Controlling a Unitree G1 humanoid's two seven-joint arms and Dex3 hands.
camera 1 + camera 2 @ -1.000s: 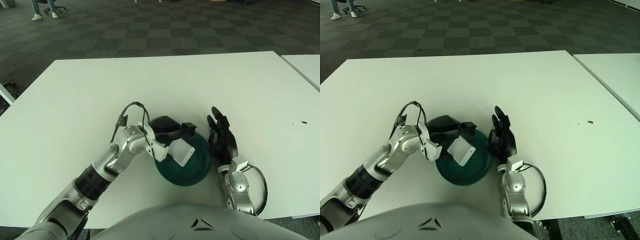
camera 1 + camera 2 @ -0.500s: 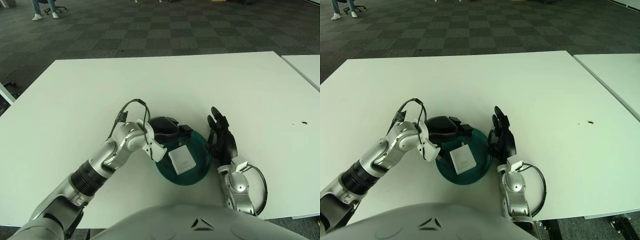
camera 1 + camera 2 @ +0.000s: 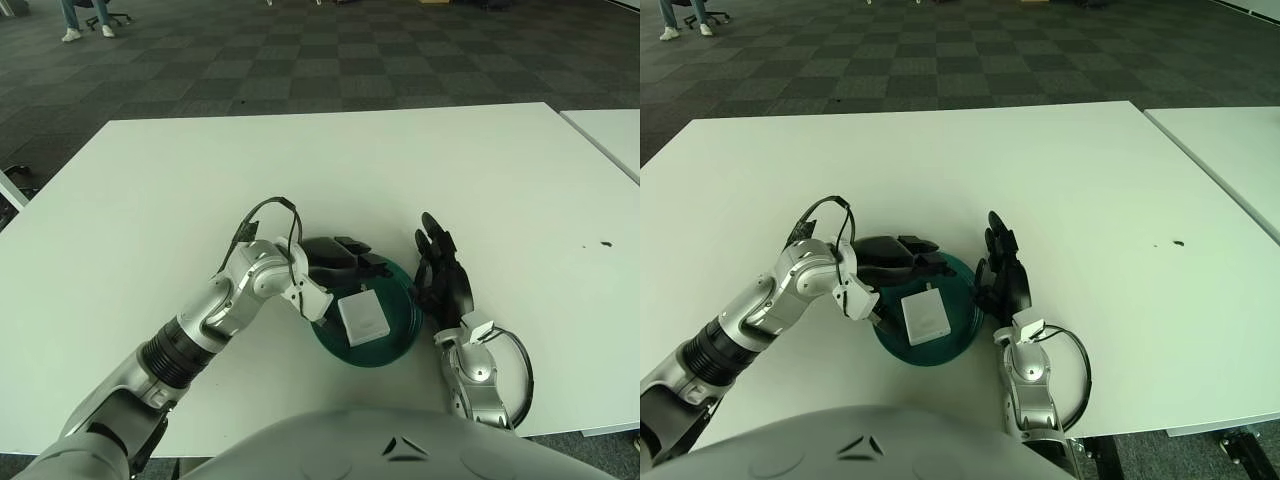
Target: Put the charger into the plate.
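The white square charger (image 3: 362,317) lies flat inside the dark teal plate (image 3: 400,340) near the table's front edge. My left hand (image 3: 345,258) hovers over the plate's far-left rim, just behind the charger, with its fingers spread and holding nothing. My right hand (image 3: 443,277) hovers just above the table right beside the plate's right rim, its fingers extended and empty.
The white table (image 3: 330,170) stretches wide behind and to both sides. A second white table (image 3: 610,135) stands at the far right across a gap. A small dark speck (image 3: 604,243) lies on the table at the right.
My left hand let go of the charger, which dropped flat into the plate. The hand then drew back and up toward the plate's far-left rim. The right hand stayed still.
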